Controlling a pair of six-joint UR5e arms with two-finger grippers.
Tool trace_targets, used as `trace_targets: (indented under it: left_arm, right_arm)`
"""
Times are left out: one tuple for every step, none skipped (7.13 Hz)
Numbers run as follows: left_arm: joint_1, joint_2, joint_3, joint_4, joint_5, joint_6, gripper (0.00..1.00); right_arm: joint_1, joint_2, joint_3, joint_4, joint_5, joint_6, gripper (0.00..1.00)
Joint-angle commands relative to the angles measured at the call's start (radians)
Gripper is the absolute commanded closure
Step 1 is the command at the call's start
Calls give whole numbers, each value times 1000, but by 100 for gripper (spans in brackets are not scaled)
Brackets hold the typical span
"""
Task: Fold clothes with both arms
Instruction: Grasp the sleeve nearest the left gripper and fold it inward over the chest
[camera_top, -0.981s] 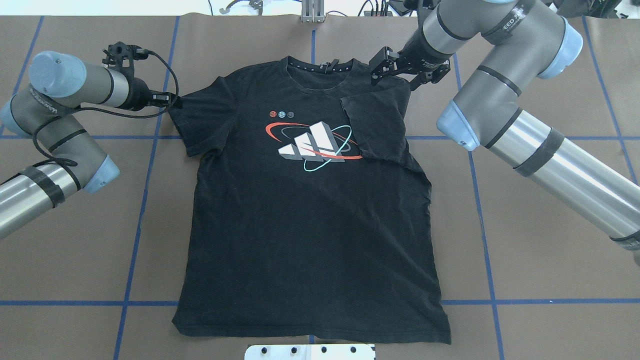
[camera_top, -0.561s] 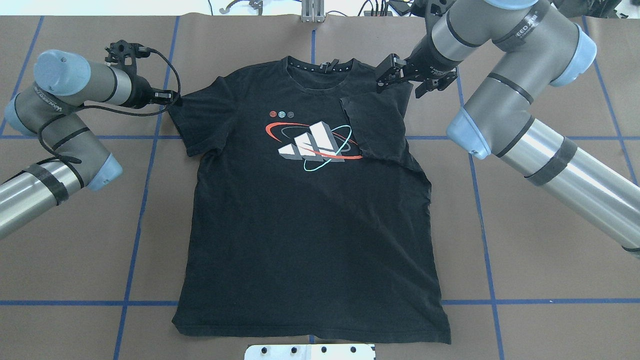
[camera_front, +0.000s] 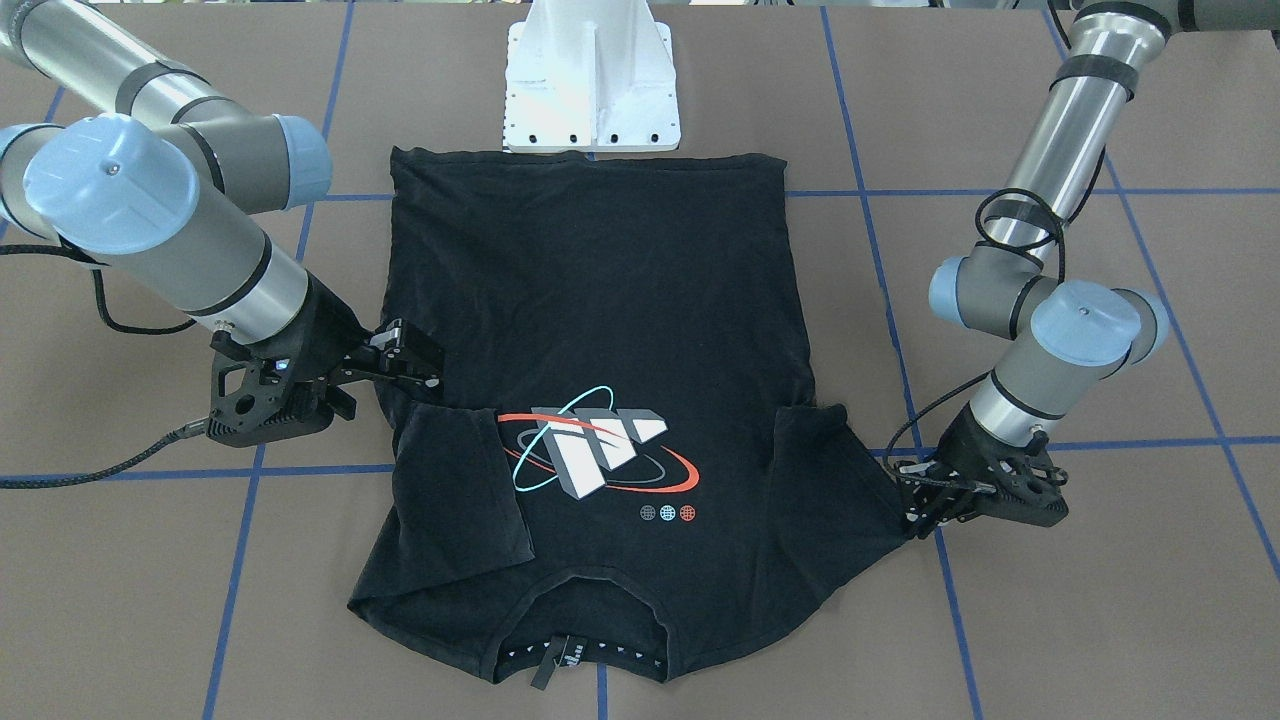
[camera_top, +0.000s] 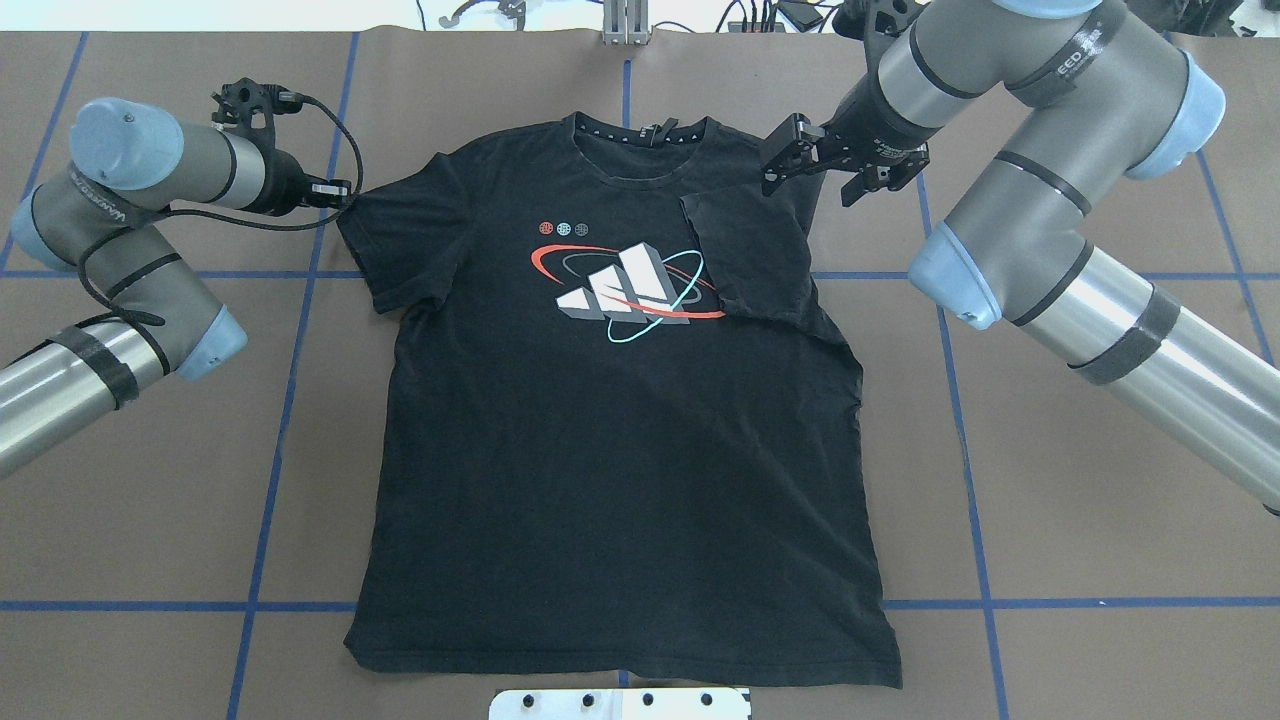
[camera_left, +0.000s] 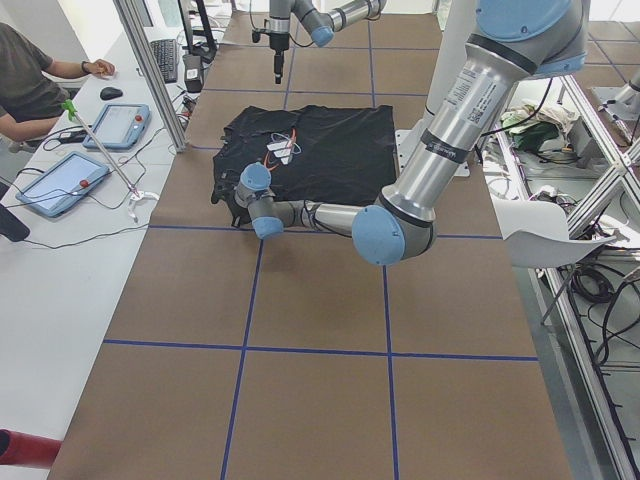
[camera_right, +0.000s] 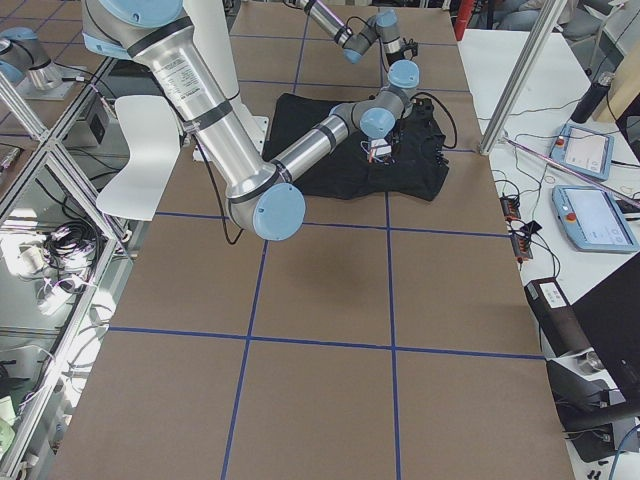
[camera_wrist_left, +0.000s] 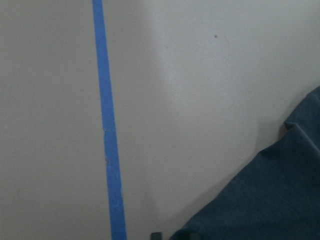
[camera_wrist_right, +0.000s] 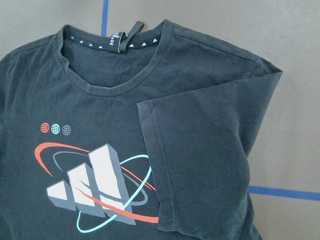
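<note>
- The room is a lab. A long white side desk (camera_left: 50, 300) runs along the far edge of my table, with a person (camera_left: 25, 75) sitting at it and a couple of tablets (camera_left: 117, 125) lying on top. There's a white chair (camera_left: 545, 240) behind my side.
- The table (camera_top: 1080, 560) is covered in plain brown sheeting, split into big squares by blue tape lines (camera_top: 280, 400).
- My right arm (camera_top: 1150, 330) and left arm (camera_top: 60, 380) both reach in from the sides toward the far end of the shirt.
- The black T-shirt (camera_top: 620, 480) lies flat in the middle of the table, print side up. Its hem is just beside my white base (camera_front: 590, 90) and its collar (camera_top: 645, 135) points away from me.
- The right sleeve (camera_top: 755, 250) is folded in over the chest, and its edge overlaps the rim of the orbit graphic (camera_top: 625, 285). The left sleeve (camera_top: 390, 235) is spread out flat.
- The right gripper (camera_front: 425, 365) hangs over the right shoulder by that folded sleeve, with its fingers apart and nothing between them. Its wrist cam just looks down on the collar and print.
- The left gripper (camera_front: 915, 500) is low, right at the outer edge of the left sleeve. It's still partly open, closing on the fabric there. Its wrist cam only shows table, one tape line and a corner of dark cloth.
</note>
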Motion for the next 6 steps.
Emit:
trace_targets:
  left_arm:
    - [-1,-2,-18,10,-8,-8,100]
    - [-2,0,-58,11,-12,-83,100]
    - [0,0,-113,41,-73,-150,100]
    - [6,-3,-168,64,-129,-264,100]
    - [24,-32,-178,66,-129,-338,100]
    - [76,-79,-158,61,-114,-420,100]
  right_arm:
    - [0,-22,41,-34,1,0,0]
    - [-2,-48,67,-36,2,0,0]
    - [-11,-83,107,-50,1,0,0]
    - [-20,-112,142,-66,1,0,0]
    - [-28,-134,167,-74,1,0,0]
    - [-31,-152,183,-73,2,0,0]
